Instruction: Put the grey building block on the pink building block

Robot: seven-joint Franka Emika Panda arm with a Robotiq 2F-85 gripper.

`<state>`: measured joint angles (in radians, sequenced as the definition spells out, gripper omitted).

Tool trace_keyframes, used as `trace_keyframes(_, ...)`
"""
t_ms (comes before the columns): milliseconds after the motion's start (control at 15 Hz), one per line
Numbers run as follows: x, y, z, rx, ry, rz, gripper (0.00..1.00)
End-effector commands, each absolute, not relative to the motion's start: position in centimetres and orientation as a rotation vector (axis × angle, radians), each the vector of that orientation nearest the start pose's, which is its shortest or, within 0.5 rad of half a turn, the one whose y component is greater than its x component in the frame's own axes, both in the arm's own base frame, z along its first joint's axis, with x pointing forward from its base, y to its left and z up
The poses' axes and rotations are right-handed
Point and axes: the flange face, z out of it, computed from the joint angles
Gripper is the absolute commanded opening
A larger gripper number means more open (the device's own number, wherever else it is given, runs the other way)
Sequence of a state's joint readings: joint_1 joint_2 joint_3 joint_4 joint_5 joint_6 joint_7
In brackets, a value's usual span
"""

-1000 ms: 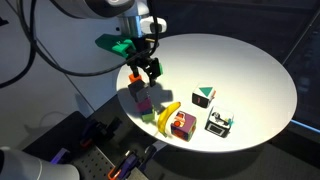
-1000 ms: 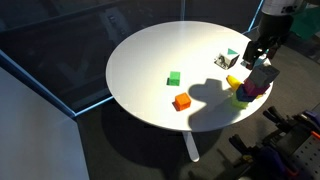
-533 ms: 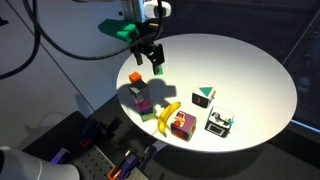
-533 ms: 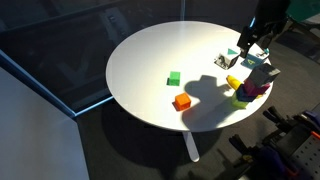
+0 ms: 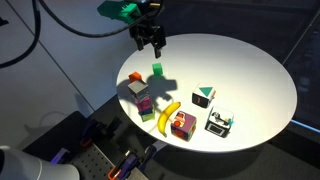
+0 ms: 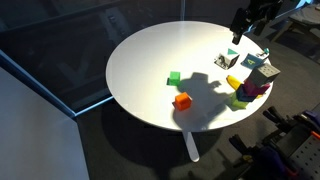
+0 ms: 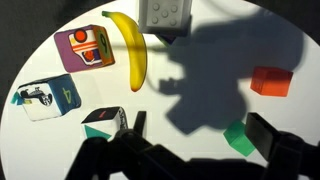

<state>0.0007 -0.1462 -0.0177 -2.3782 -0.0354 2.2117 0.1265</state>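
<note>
The hand (image 5: 151, 46) hangs released and empty above the table (image 5: 250, 70), well apart from the banana (image 5: 168, 115). The grey building block (image 5: 132, 88) rests on the pink building block (image 5: 146, 104), just beside the banana. The label on the black-and-white box (image 5: 219, 122) is too small to read

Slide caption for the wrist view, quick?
Open gripper over white round table: grey studded building block, yellow banana, orange block.

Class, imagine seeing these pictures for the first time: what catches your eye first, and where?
The yellow banana jumps out, lying near the edge of the round white table among coloured blocks. Beside it the grey building block sits on the pink building block, and the open gripper hangs above the table.
</note>
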Motion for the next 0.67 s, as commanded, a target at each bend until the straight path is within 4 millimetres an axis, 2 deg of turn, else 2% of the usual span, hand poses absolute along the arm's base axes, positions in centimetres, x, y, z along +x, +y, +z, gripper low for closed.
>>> trace_keyframes(0,46.7,-1.0,40.4,-3.158,0.111,0.06,1.0)
trace_keyframes(267,45.0,-1.5,42.3,-3.163,0.022,0.14,1.0)
trace_keyframes(333,45.0,-1.1,42.1,-3.164,0.008,0.159,1.0)
trace_keyframes(600,43.3,-1.7,43.8,-3.165,0.007,0.196,1.0)
